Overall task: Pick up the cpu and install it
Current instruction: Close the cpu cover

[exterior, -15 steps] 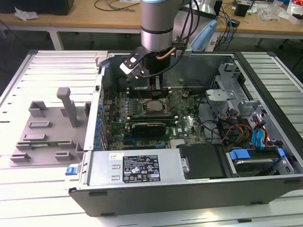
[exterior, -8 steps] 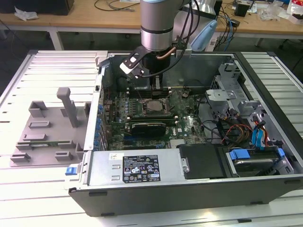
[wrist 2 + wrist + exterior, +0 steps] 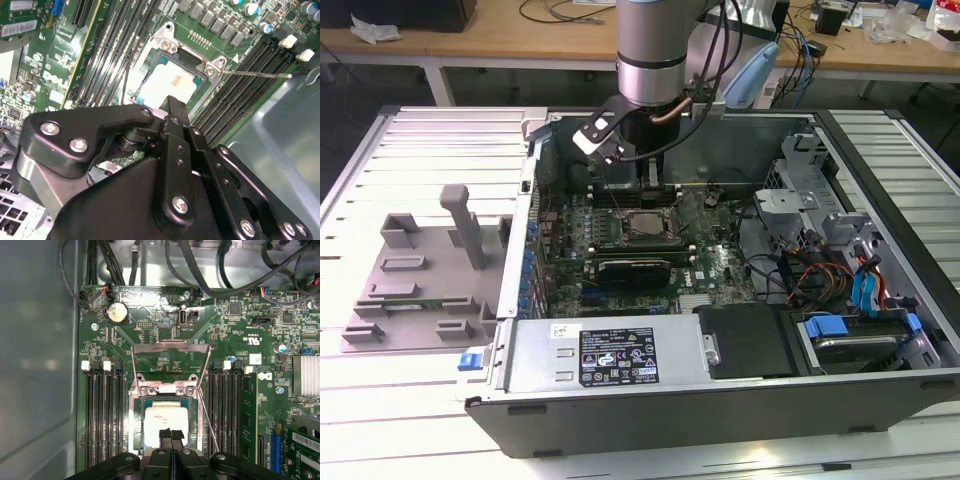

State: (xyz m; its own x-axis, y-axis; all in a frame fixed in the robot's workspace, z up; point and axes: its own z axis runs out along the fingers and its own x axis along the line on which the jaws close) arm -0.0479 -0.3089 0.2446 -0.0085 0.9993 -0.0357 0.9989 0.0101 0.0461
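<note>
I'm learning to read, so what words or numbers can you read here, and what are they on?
Sticker on the computer case: print too small to read.
cpu top: faint print, too blurred to read.
Motherboard: white "DELL"; most other markings too small to read.
So little text can be quoted.

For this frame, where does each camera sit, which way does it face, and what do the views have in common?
Exterior view: off the arm, raised, looking down into the open computer case; the arm and gripper show.
First wrist view: on the arm, squarely facing the motherboard; the gripper, shut, shows over the cpu in its socket.
Second wrist view: on the arm, slanted across the gripper toward the cpu.
Shared: all three show the gripper above the cpu.
</note>
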